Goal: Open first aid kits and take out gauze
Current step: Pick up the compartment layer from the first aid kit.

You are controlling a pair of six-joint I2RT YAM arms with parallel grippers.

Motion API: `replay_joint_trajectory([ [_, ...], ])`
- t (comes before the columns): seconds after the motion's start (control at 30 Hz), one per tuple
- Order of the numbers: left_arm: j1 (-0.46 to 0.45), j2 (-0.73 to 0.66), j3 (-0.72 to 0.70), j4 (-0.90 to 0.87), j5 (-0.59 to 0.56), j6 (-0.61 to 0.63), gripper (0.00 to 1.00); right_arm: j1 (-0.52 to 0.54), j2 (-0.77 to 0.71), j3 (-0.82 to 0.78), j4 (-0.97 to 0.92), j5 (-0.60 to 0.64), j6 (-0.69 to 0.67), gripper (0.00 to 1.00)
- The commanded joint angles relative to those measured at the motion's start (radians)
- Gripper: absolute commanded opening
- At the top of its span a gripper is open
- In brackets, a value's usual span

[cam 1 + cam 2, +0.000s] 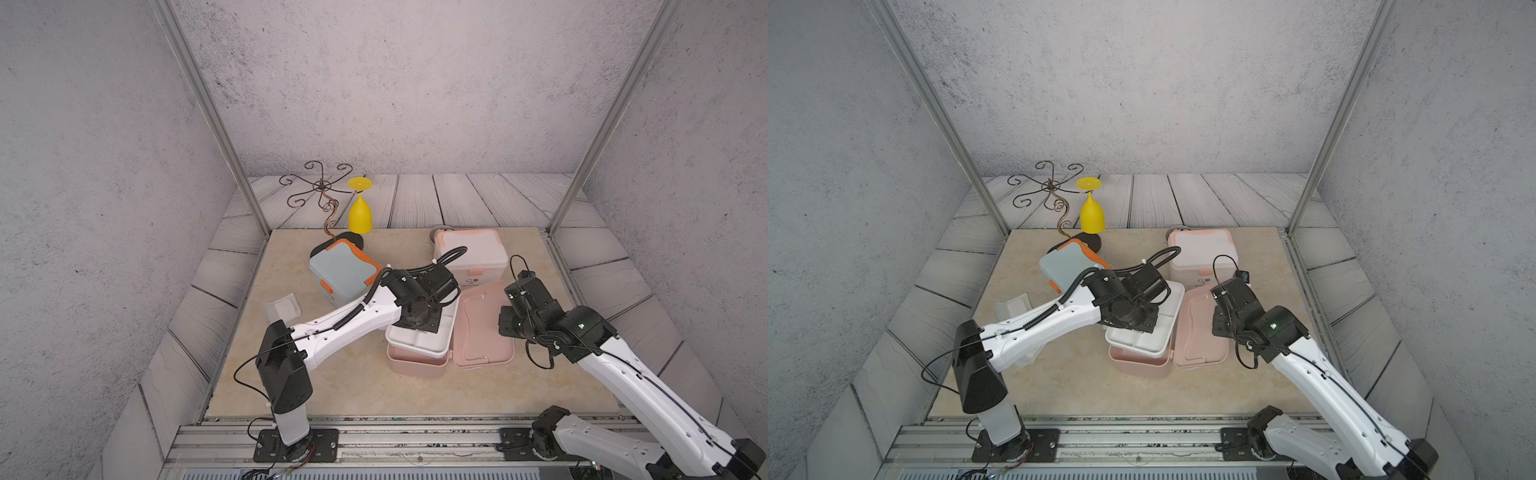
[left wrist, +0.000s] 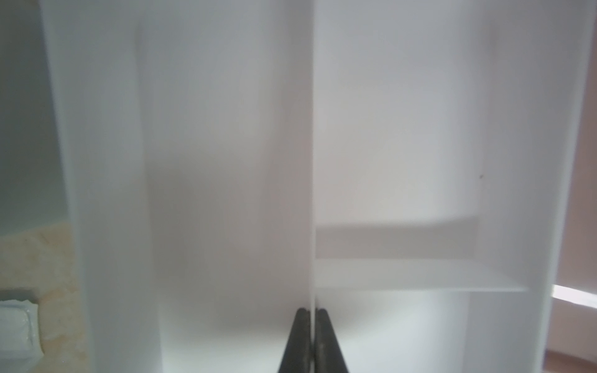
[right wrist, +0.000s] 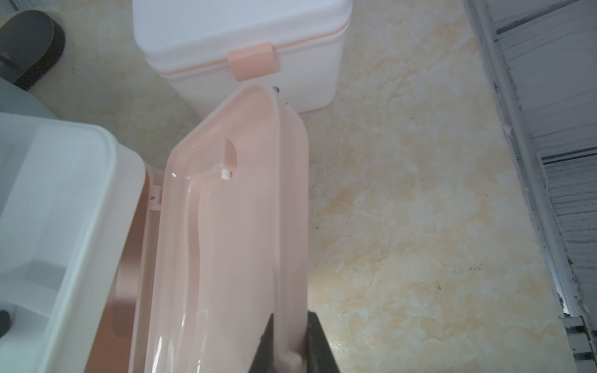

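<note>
The pink first aid kit [image 1: 415, 365] stands open mid-table, its lid [image 1: 482, 328] folded out flat to the right. A white divided tray [image 1: 419, 343] is held up above the kit. My left gripper [image 2: 312, 311] reaches into this tray and is shut on its thin middle divider [image 2: 312, 161]. My right gripper [image 3: 290, 315] is shut on the rim of the pink lid [image 3: 232, 242]. The grey-blue kit [image 1: 343, 268] and the white kit [image 1: 469, 249] stand closed behind. Gauze packets lie on the table at the left. The tray hides whatever the pink kit holds.
A yellow goblet [image 1: 360, 212] hangs upside down from a wire stand [image 1: 320, 191] with a black foot [image 1: 353, 241] at the back left. A small grey bowl [image 1: 442, 230] peeks from behind the white kit. Metal posts [image 1: 582, 166] flank the table.
</note>
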Motion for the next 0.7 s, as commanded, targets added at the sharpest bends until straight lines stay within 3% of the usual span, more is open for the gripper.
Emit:
replay_joint_trajectory([
  [0.0, 0.015, -0.064, 0.040, -0.013, -0.018, 0.030, 0.00, 0.005, 0.002, 0.030, -0.004, -0.009, -0.016, 0.00],
  [0.43, 0.051, -0.251, 0.310, -0.243, -0.121, 0.056, 0.00, 0.005, -0.036, 0.017, -0.053, 0.023, 0.034, 0.00],
  [0.67, 0.053, -0.271, 0.223, -0.199, -0.097, 0.027, 0.00, 0.005, -0.052, -0.009, -0.066, 0.070, 0.116, 0.00],
])
